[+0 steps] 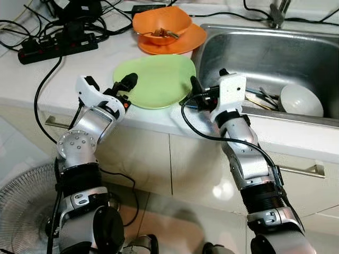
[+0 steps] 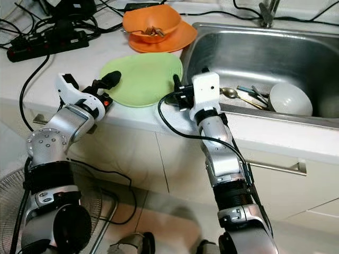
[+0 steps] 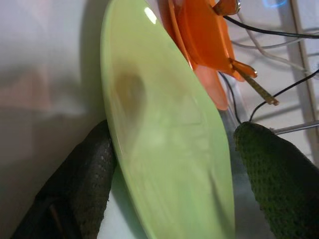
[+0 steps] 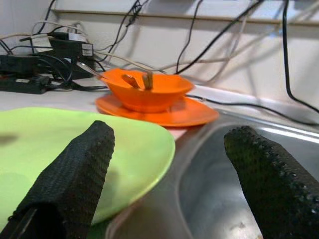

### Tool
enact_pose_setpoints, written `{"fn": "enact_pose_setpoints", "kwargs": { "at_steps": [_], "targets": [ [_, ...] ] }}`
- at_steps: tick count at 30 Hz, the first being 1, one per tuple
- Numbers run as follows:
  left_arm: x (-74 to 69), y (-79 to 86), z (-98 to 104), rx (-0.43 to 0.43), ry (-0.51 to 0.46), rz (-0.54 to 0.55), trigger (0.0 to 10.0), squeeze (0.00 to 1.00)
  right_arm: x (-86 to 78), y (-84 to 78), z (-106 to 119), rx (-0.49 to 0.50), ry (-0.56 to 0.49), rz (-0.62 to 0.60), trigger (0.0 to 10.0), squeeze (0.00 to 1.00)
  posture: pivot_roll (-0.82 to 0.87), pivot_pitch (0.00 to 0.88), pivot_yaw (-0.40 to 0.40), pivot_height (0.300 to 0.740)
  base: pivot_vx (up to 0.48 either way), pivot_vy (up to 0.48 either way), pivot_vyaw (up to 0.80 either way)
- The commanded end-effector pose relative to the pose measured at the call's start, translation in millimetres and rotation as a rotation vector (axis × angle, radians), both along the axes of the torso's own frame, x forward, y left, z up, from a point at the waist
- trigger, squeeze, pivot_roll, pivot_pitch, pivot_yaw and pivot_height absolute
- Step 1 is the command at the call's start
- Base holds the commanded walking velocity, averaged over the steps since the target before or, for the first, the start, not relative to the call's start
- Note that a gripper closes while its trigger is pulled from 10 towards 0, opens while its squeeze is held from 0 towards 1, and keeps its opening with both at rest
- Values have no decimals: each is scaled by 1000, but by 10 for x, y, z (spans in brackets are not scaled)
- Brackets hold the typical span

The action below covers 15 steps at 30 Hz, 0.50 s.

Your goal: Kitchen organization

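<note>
A light green plate (image 1: 156,79) lies flat on the white counter, just left of the sink (image 1: 249,53). My left gripper (image 1: 125,87) is at the plate's left rim, open. In the left wrist view the green plate (image 3: 164,129) passes between its two fingers, one finger (image 3: 92,169) close against the rim. My right gripper (image 1: 207,79) stands open at the plate's right front edge. One of its fingers (image 4: 75,169) is over the green plate (image 4: 60,144), the other over the sink basin.
An orange bowl (image 1: 161,24) holding utensils sits on an orange plate behind the green one. A white bowl (image 1: 301,99) and cutlery (image 1: 265,98) lie in the sink. A power strip (image 1: 58,46) and cables crowd the back left. A fan (image 1: 24,206) stands on the floor.
</note>
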<state>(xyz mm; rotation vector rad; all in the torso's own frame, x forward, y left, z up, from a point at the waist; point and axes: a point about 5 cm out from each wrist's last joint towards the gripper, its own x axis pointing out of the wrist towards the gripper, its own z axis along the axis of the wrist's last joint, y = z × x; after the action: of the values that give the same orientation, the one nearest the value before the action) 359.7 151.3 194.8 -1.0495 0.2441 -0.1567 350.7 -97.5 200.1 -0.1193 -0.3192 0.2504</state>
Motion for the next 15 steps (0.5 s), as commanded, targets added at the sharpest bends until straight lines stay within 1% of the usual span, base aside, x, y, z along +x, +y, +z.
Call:
{"fn": "enact_pose_setpoints", "kwargs": {
  "at_steps": [1, 5, 9, 13, 15],
  "targets": [
    [-140, -195, -676, -5, 297, -80, 10000, 0, 18, 13, 17, -14, 8, 15, 10000, 0, 28, 132, 17, 740, 0, 0, 0],
    [-191, -282, -715, -7, 317, -114, 10000, 0, 39, -46, 32, -23, 7, 7, 10000, 0, 34, 116, 10, 740, 0, 0, 0],
    [-180, -341, -734, -2, 312, -145, 10000, 0, 71, -60, 36, -32, 7, -2, 10000, 0, 17, 106, 9, 740, 0, 0, 0],
    [-181, -398, -775, -4, 332, -163, 10000, 0, 79, -71, 57, -33, 4, -3, 10000, 0, 22, 92, 4, 740, 0, 0, 0],
    [-193, -434, -810, -1, 353, -168, 10000, 0, 89, -74, 54, -37, 3, -2, 10000, 0, 28, 89, 16, 740, 0, 0, 0]
  ]
}}
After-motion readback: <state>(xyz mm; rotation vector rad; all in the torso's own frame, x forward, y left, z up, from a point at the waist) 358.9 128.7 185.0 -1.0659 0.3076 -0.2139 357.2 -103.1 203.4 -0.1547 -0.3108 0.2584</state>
